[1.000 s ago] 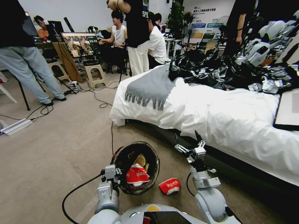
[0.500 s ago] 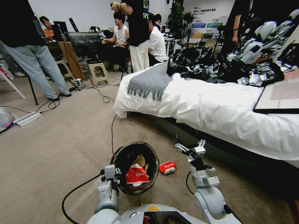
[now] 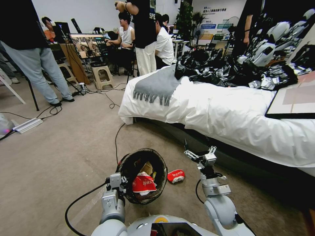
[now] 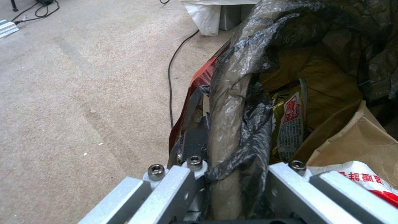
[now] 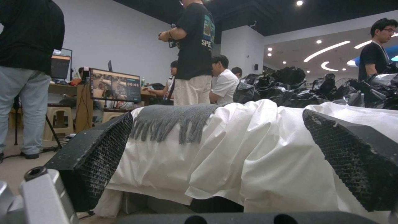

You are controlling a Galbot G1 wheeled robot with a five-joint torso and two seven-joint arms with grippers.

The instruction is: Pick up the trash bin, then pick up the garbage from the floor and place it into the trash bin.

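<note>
The trash bin [image 3: 162, 170], lined with a black bag, hangs tilted just above the carpet. My left gripper [image 3: 120, 182] is shut on its near rim. The left wrist view shows that bag-covered rim [image 4: 227, 102] clamped between the fingers of the left gripper [image 4: 226, 186]. Inside the bin lie a red-and-white wrapper [image 3: 143, 183], a brown paper bag [image 4: 352, 140] and a yellow wrapper [image 4: 290, 121]. One red piece of garbage [image 3: 176, 175] lies on the floor just right of the bin. My right gripper [image 3: 197, 147] stands open and empty, above and right of that piece. Its black pads [image 5: 95, 155] face the bed.
A bed with a white duvet [image 3: 229, 114], a grey scarf [image 3: 157, 86] and black bags [image 3: 226, 70] fills the right side. A black cable [image 3: 115, 141] runs over the carpet toward the bin. People, stools [image 3: 100, 77] and a monitor stand stay far back; a power strip [image 3: 28, 125] lies left.
The whole head view shifted, so the camera moved. The red piece on the floor now sits farther forward, beside the bin's right rim. Both arms keep their poses.
</note>
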